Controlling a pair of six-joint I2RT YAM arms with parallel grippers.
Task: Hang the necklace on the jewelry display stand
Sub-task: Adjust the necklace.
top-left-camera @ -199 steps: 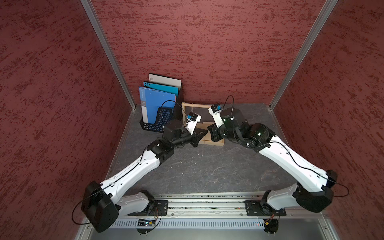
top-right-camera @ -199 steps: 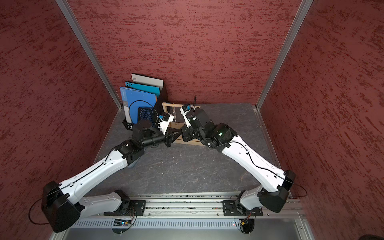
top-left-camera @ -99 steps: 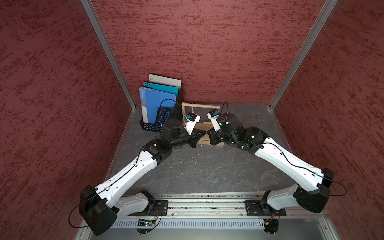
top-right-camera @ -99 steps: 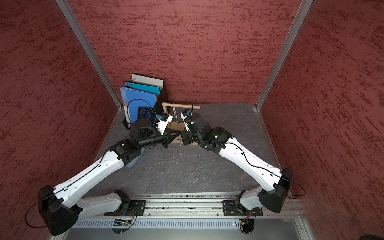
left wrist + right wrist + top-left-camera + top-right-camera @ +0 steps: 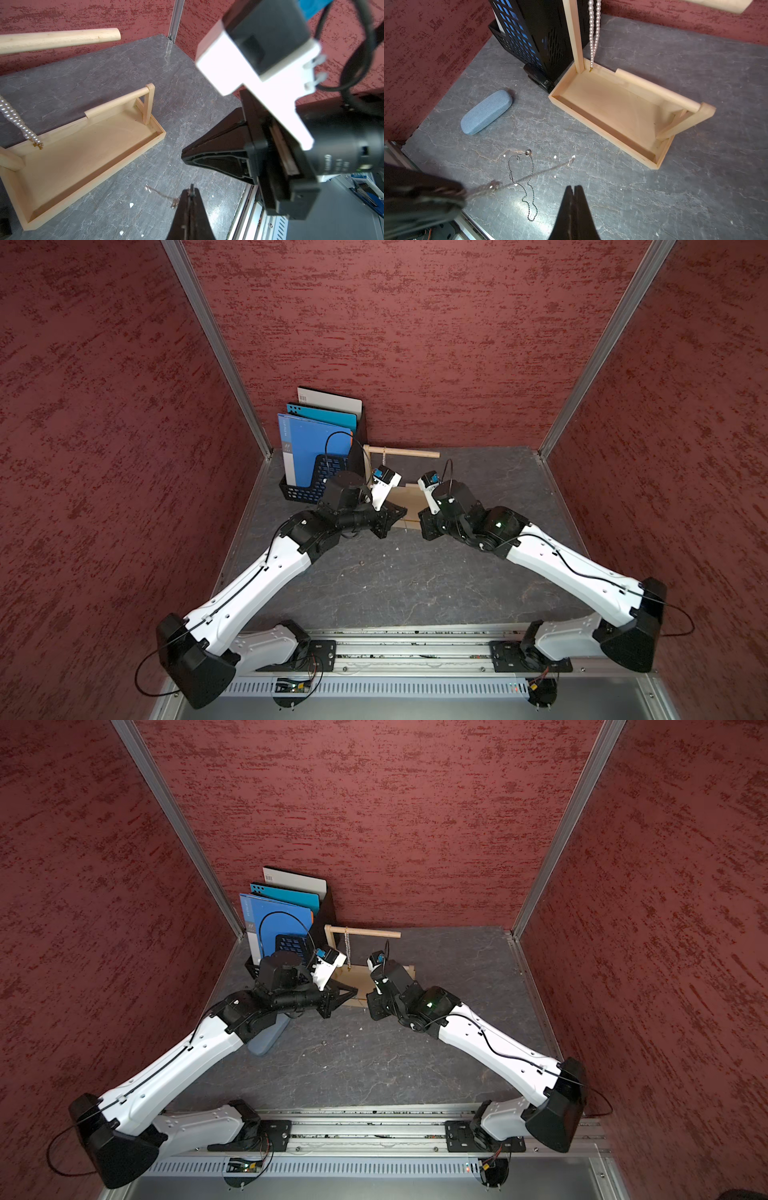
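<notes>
The jewelry display stand is pale wood, with a rimmed tray [image 5: 160,135] [image 5: 602,133] and a long dowel [image 5: 401,452] [image 5: 365,932] on a tall post. A pearl necklace [image 5: 593,31] [image 5: 14,116] hangs from that dowel. My left gripper [image 5: 191,188] [image 5: 401,512] is shut on a thin, fine chain necklace [image 5: 162,194] [image 5: 533,175], which trails from its tips above the table just in front of the tray. My right gripper [image 5: 573,187] is shut and holds nothing. It points down at the table in front of the stand, close to the left gripper.
A dark bead chain [image 5: 529,187] lies loose on the grey table below the grippers. A black mesh file rack [image 5: 316,472] [image 5: 529,41] with blue folders stands left of the stand, with a black stapler [image 5: 537,79] at its foot. A blue glasses case [image 5: 485,112] [image 5: 266,1040] lies front left.
The right wrist has dropped lower and drawn slightly back from the stand. The left arm has barely shifted and still holds the thin chain.
</notes>
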